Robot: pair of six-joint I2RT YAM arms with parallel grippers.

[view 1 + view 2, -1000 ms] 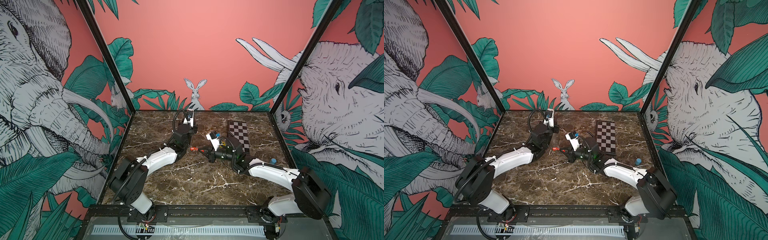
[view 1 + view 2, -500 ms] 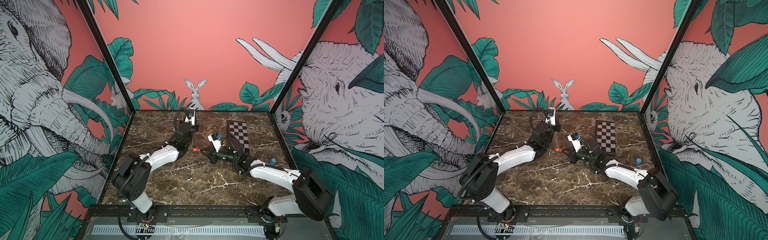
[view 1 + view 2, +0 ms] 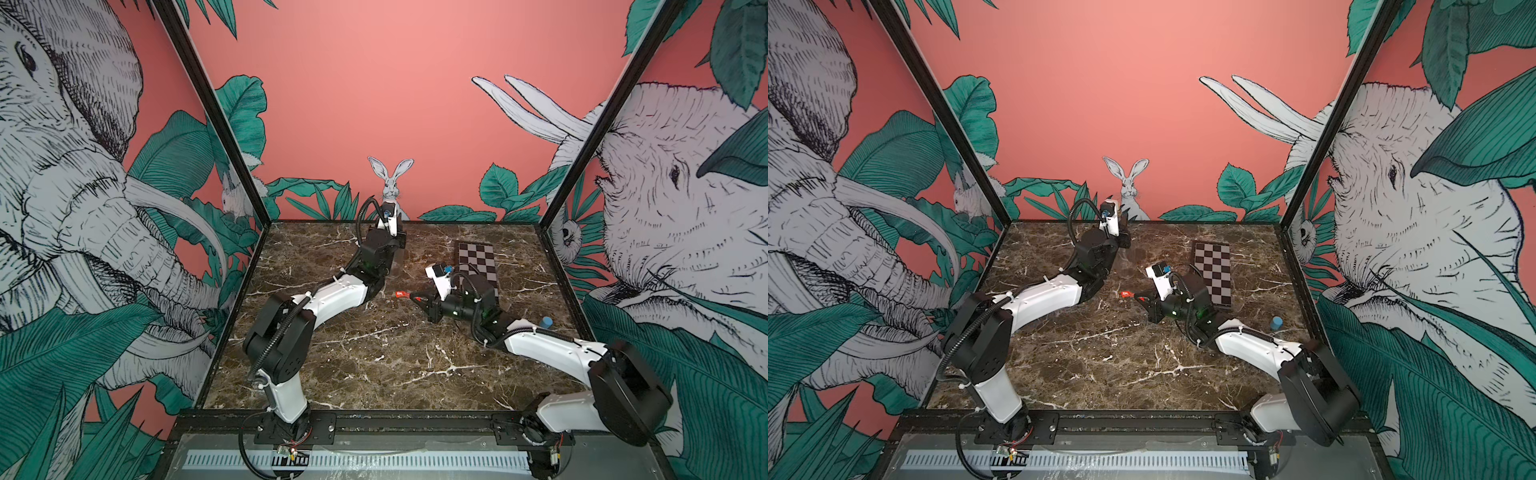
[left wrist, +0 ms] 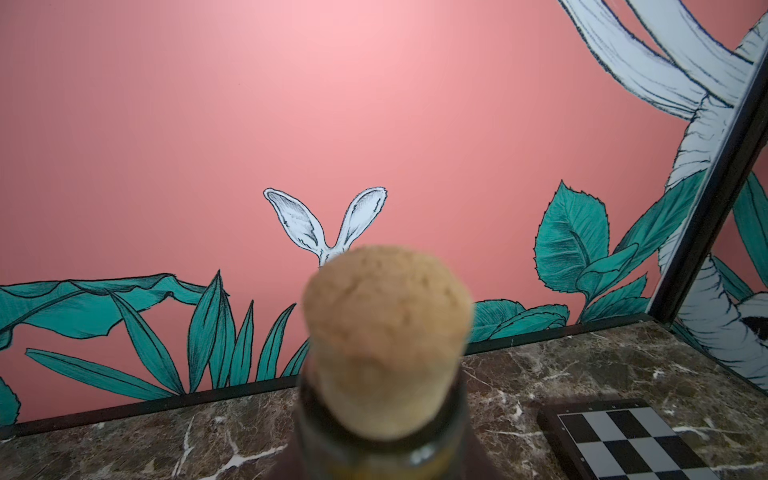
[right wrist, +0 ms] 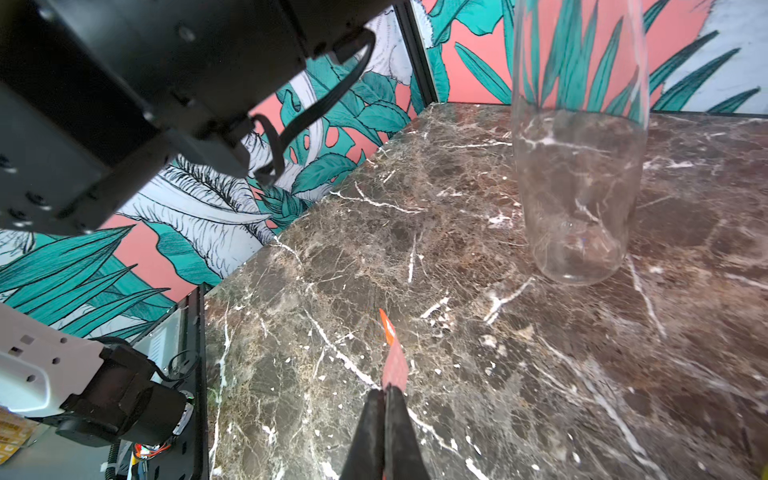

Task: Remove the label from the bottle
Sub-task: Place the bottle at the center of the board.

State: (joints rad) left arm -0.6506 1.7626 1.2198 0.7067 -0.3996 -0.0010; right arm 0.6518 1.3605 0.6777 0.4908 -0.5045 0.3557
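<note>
Label (image 5: 392,353) was pulled clear of bottle (image 5: 577,174) toward 3 o'clock, pinched in fully closed right hand (image 5: 385,397), so removal was judged done; left hand (image 3: 398,244) grip couldn't be told.

Bright, even light; nearby bottle (image 4: 386,340) looks blurred.

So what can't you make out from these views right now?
- Left gripper: fingers outside the left wrist frame, too small and dark in both top views; grip on the bottle unconfirmed.
- Cork: blurred, too close to the left wrist lens.
- Label print: unreadable in the right wrist view, tiny in both top views.
- Neck of the bottle: cut off by the right wrist frame's edge.
</note>
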